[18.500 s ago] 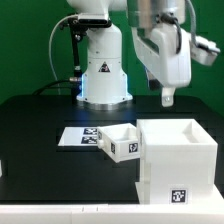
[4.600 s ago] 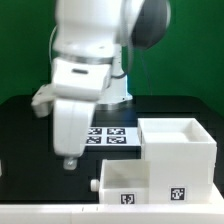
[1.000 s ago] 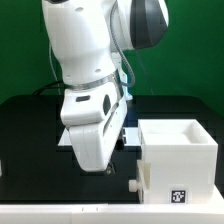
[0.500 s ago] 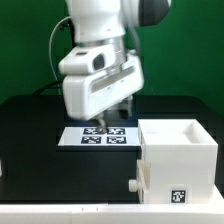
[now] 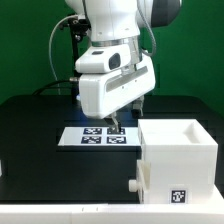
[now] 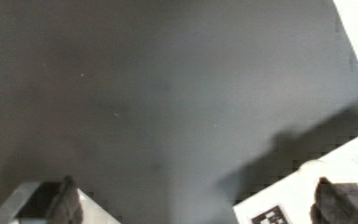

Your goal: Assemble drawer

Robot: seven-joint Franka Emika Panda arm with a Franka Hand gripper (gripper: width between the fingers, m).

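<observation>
The white cube-like casing (image 5: 176, 158) stands at the exterior view's right, open side up, with a square tag on its front. The drawer tray sits pushed into the casing's left side; only its flat face and small knob (image 5: 135, 187) show. My gripper (image 5: 114, 127) hangs above the black table, in front of the marker board and to the left of the casing, touching nothing. In the wrist view the gripper (image 6: 197, 206) is open and empty, with dark fingertips (image 6: 51, 205) far apart over the black table.
The marker board (image 5: 98, 137) lies flat on the black table (image 5: 45, 150) behind the casing; its corner shows in the wrist view (image 6: 318, 178). The robot base stands at the back. A white ledge runs along the table's front edge.
The arm has moved over the black table in front of the marker board. The casing with the tray in it has not moved.
</observation>
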